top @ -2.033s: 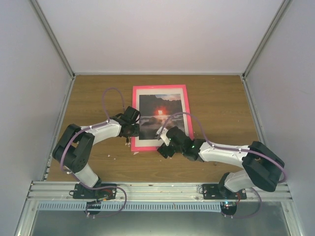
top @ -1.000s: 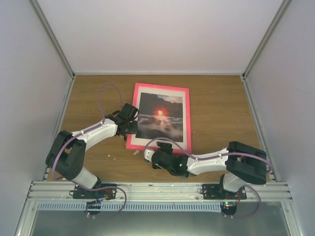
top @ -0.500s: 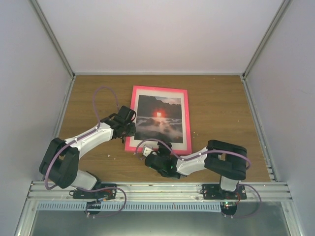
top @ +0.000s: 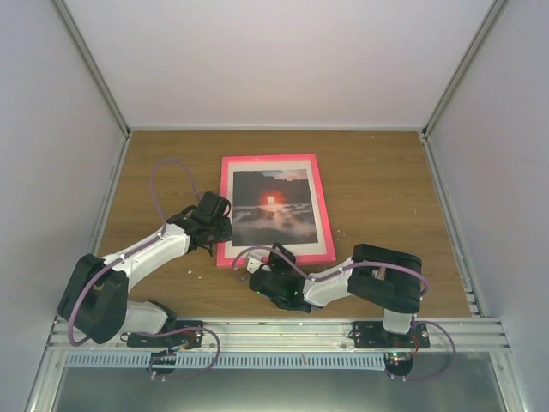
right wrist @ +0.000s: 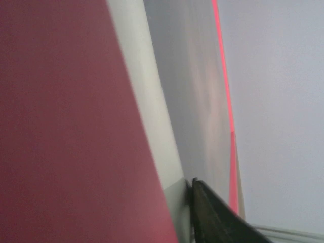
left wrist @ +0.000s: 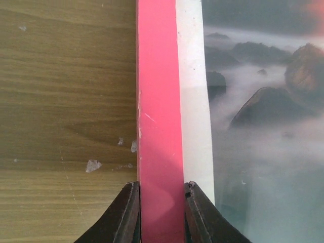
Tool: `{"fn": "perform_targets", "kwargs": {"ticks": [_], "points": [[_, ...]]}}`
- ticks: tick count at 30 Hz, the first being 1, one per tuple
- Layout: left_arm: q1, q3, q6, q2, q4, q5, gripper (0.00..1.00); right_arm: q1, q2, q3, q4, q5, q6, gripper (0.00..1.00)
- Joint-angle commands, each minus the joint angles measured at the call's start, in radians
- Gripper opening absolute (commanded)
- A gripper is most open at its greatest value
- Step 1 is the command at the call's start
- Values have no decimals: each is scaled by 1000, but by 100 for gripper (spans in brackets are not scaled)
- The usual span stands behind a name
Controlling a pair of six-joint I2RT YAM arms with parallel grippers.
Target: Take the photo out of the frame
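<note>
You had the left gripper pinched on the frame along its left rail, holding its near side up off the table. Your right gripper nosed the near edge, its grip unreadable. The photo lay inside, face up.

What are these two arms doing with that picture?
Two robot arms are working on a pink frame held tilted over a wooden table. The left gripper pinches the frame's left rail between its fingers. The right gripper is at the frame's near edge; whether it grips is unclear. The photo, a red sun over misty rocks, is still inside, behind a white mat.
</note>
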State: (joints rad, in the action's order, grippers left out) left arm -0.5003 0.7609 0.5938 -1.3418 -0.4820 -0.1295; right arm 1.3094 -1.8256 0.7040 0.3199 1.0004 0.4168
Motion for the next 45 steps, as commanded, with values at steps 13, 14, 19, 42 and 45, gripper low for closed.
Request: {"fn": "perform_targets", "kwargs": {"ticks": [13,14,19,42,45], "points": [[179,56,-9,271,54,116,42,-18,119,6,265,-2,239,1],[193,66,-14,287,49,125,47,-22,127,8,274,-8,252,1],[265,121,-47,385,36,187,73,-41,203,22,268,-65,263,1],[321,81,-41,696,109,149,99,-307,688,-2,349,-622,-257,1],[321,62,-20,689,124,181,99,-353,719,-37,383,-639,-369,0]]}}
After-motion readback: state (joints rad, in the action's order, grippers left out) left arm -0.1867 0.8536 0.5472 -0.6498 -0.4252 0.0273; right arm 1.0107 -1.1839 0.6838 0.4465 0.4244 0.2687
